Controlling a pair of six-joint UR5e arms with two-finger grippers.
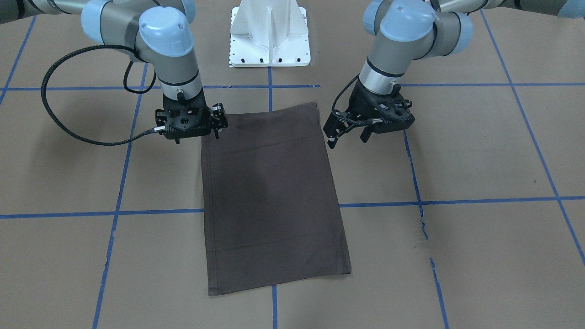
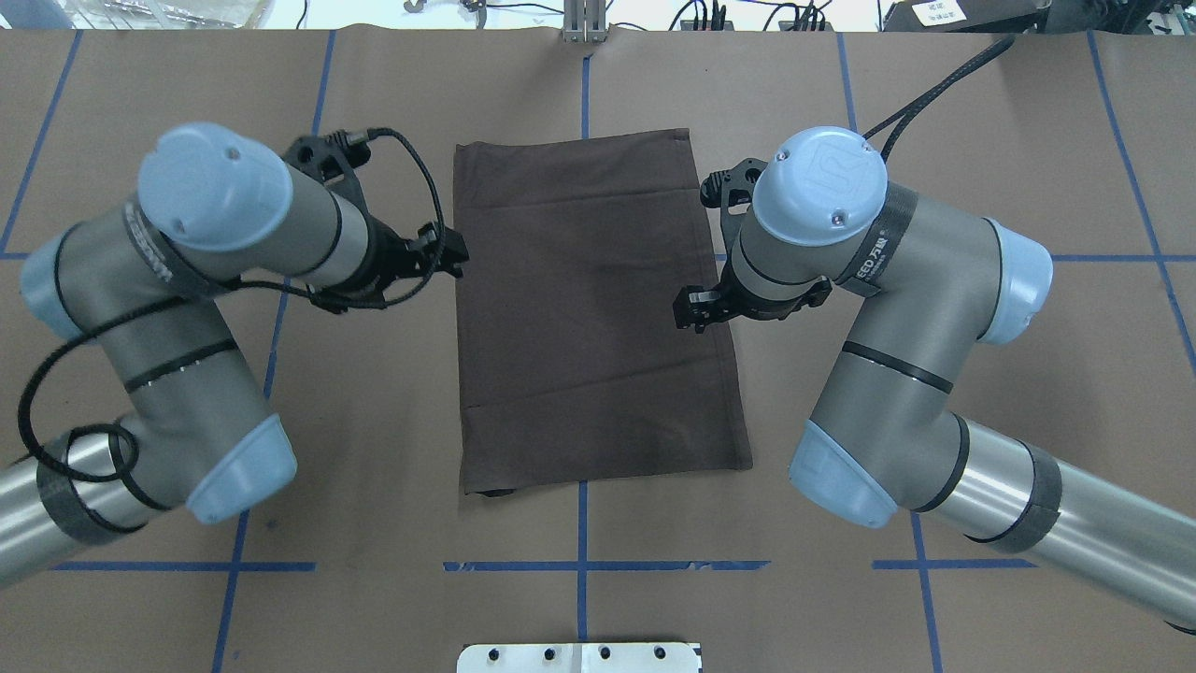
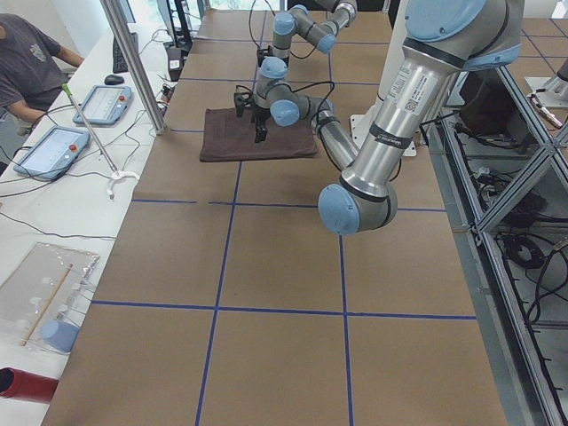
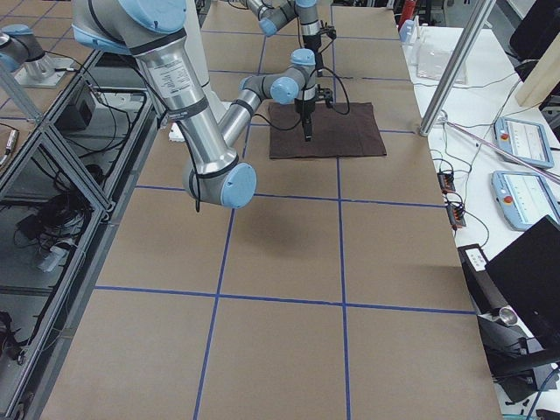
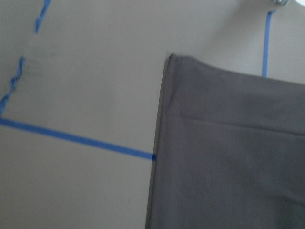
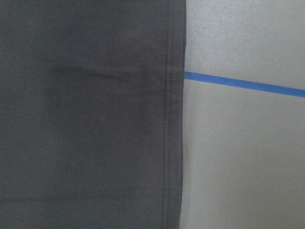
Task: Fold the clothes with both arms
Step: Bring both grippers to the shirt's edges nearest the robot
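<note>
A clear flat tray [image 3: 31, 271] is seen on the white side table [image 3: 62, 209] beside the big brown surface [image 2: 981, 121]. A thin stick [image 3: 46, 306] and a pale blue round thing [image 3: 59, 335] are held in it.

The T-shirt [image 2: 598, 308] is laid flat in the middle of the surface, in front of the white base [image 1: 269, 36] and between the two arms. It has been folded into a long, neat shape with four straight sides. One short end is turned toward the base and the other away from it. The cloth is dark brown-grey, thin and smooth. A few faint fold lines are seen across it, and a row of stitches is seen along one long edge. Blue tape lines [image 2: 1103, 257] are crossed by it.

The left arm [image 2: 234, 234] is held at one long side of the T-shirt, just off the edge. Its jaws are spread apart and nothing is held in them.

The right arm [image 2: 897, 271] is held at the other long side, over the edge of the cloth. Its jaws are spread apart too, with nothing between them. The cloth is not touched by them.
</note>
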